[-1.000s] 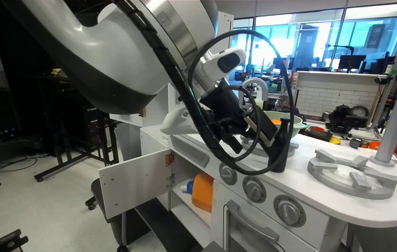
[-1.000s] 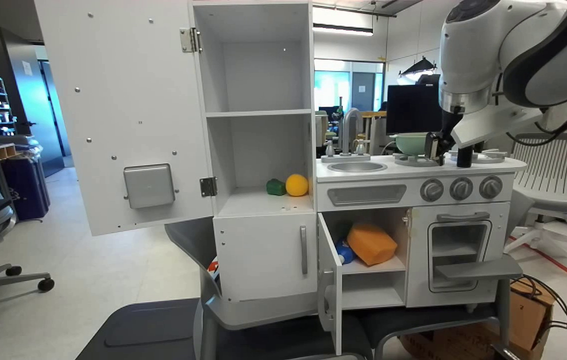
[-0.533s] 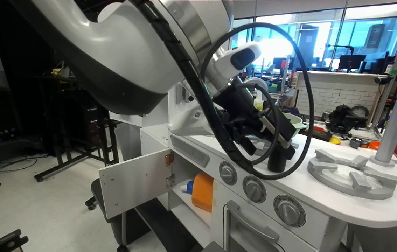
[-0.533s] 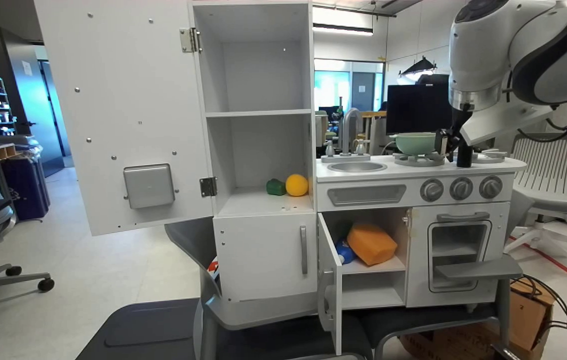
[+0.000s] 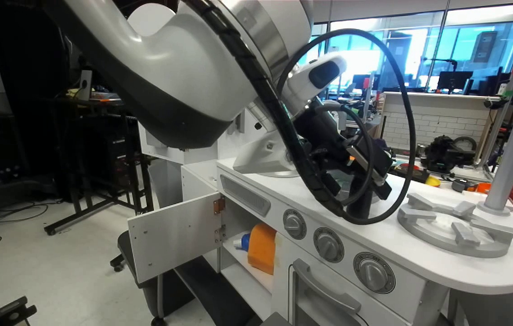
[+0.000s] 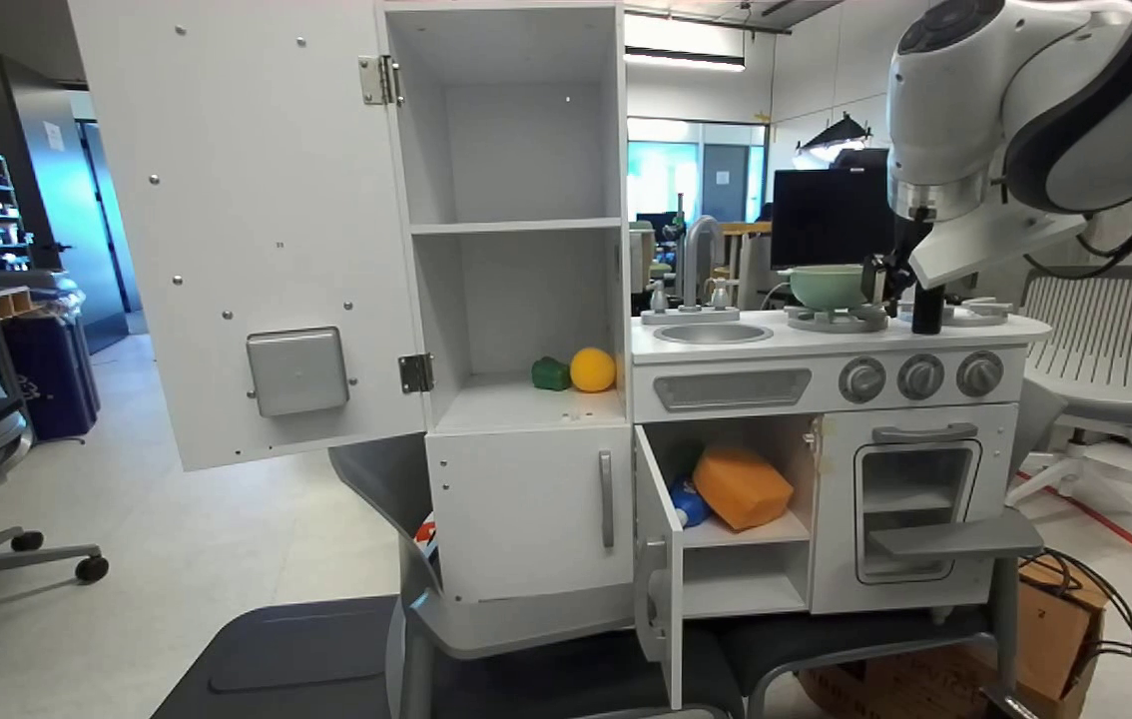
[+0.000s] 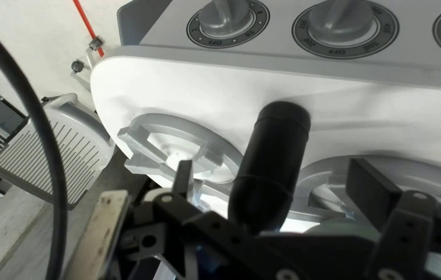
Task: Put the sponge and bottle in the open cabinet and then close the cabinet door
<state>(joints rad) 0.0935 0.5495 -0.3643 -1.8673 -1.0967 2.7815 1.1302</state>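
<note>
You are working, as I judge, on the bottle step. The slim black bottle (image 7: 273,159) is standing upright on the white toy-kitchen table (image 7: 189,87), near its front edge, between two grey round burners (image 5: 467,234). You are holding the jaws spread wide, and they are grasping nothing. In the wrist view the bottle is showing between the two fingers (image 7: 372,190), with a gap at each side; how deep it is reaching between them I cannot tell.

The lumpy orange foam sponge (image 6: 743,487) is already lying on the white shelf (image 6: 781,532) of the low white cabinet (image 6: 741,589), so this part is looking finished. The white rectangular cabinet door (image 5: 175,240) is standing open, waiting for the last step.

Next you are probably needing to close around the bottle, lift it above the burners and carry it past the front edge, where open room is lying for going down. Toward the pale green rounded bowl (image 6: 831,287) you are having less room. The thick black cable (image 7: 61,202) is hanging in a loop beside the jaws and may catch. The sponge is taking much of the shelf's front edge, so the placing may be asking for care.
</note>
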